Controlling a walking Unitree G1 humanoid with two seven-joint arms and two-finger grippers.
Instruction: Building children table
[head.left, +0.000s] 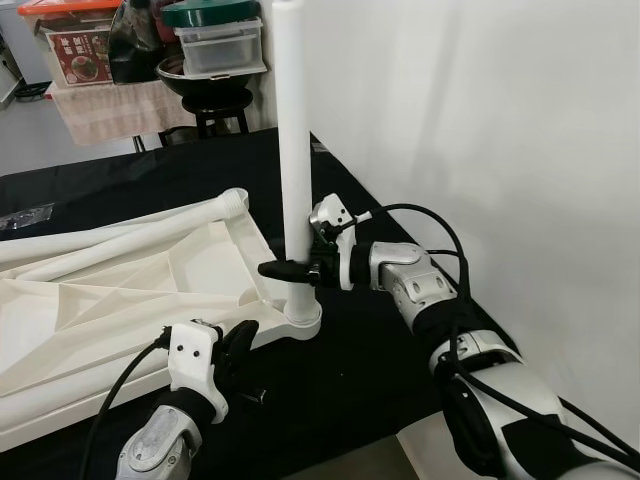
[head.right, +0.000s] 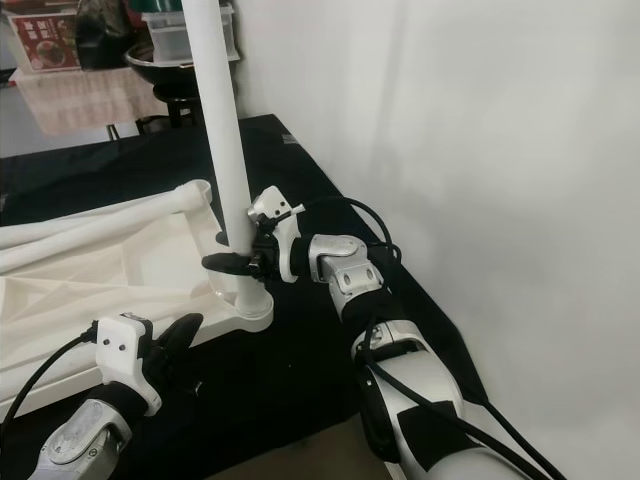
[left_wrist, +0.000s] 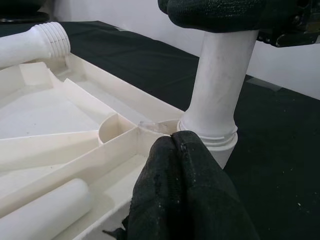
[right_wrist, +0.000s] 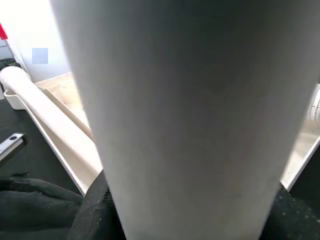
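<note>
Tabletop (head.left: 130, 300) of the children's table lies upside down on your black counter (head.left: 400, 360), cream-white plastic with raised ribs crossing its underside and a rounded socket at each visible corner. One white leg (head.left: 293, 150) stands upright in the near corner socket (head.left: 300, 318), a smooth round tube flaring to a collar where it meets the socket. Three loose legs (head.left: 120, 240) lie flat across the underside, one showing a threaded end (left_wrist: 52, 37) toward the far corner. Your right pincer (head.left: 290, 268) is pinching the upright leg just above its collar, black fingers on either side of the tube. Your left pincer (head.left: 238, 345) sits low by the tabletop's near edge, just beside the socket, its fingers pressed together on nothing.
</note>
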